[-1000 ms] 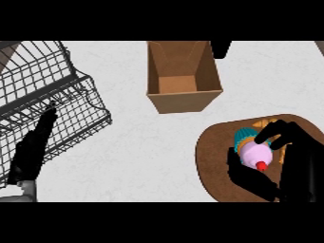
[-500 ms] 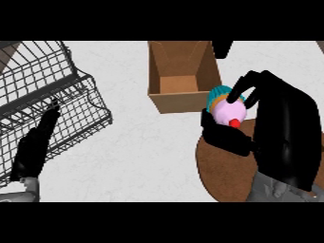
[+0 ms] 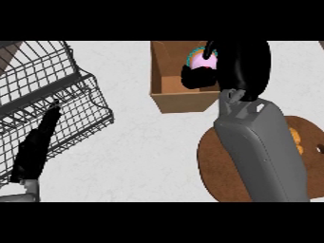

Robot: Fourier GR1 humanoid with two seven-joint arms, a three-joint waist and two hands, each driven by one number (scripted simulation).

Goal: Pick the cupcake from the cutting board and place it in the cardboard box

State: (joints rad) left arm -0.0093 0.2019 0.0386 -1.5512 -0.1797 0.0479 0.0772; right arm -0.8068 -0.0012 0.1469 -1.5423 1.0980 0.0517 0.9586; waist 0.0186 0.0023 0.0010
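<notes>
My right hand [image 3: 242,66] hangs over the open cardboard box [image 3: 166,90] at the top middle, its fingers curled round the cupcake [image 3: 205,60]. Only a patch of pink frosting and a teal wrapper edge shows between the fingers. The grey right forearm crosses the round wooden cutting board [image 3: 217,163] at the lower right and hides the middle of it. An orange item [image 3: 298,139] peeks out on the board beside the forearm. My left hand [image 3: 36,147] rests at the lower left with straight fingers pointing up, in front of the wire rack.
A black wire dish rack [image 3: 38,109] fills the left side of the counter. The white counter top [image 3: 143,152] lies between the rack and the board. A dark edge shows at the top right corner.
My right hand has carried the cupcake up and away from the cutting board until it is over the box's opening. The left hand has stayed still.
</notes>
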